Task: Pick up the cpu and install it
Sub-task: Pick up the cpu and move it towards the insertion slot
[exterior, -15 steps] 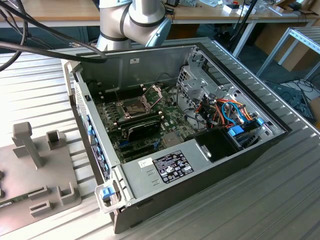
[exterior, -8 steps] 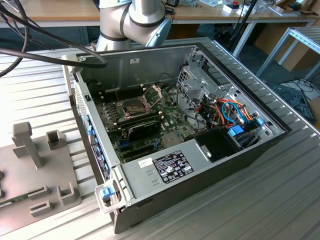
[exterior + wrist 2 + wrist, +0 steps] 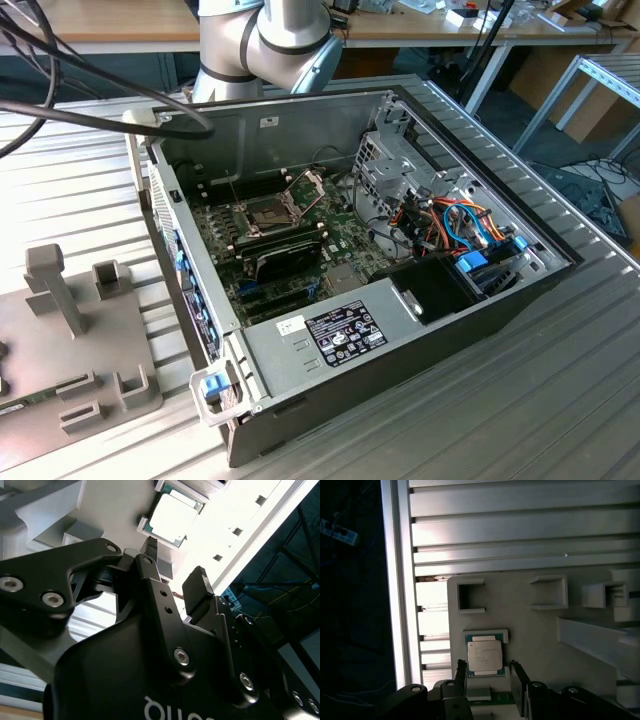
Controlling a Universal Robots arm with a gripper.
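Exterior view: the socket (image 3: 268,215) in the computer case (image 3: 400,330) stands open, and the grey holder plate (image 3: 70,350) lies beside the case. First wrist view: the cpu (image 3: 484,655) lies flat in a nest on the holder plate, directly ahead of the gripper (image 3: 488,666). Its fingers (image 3: 517,675) are partly open and empty, one off each opposite side. Second wrist view: glare washes out the chip, but the fingers appear clear of it.

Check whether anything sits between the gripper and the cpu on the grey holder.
Nothing visible does. In both wrist views the cpu lies uncovered on the grey holder, and the open gripper faces it with only clear space between.
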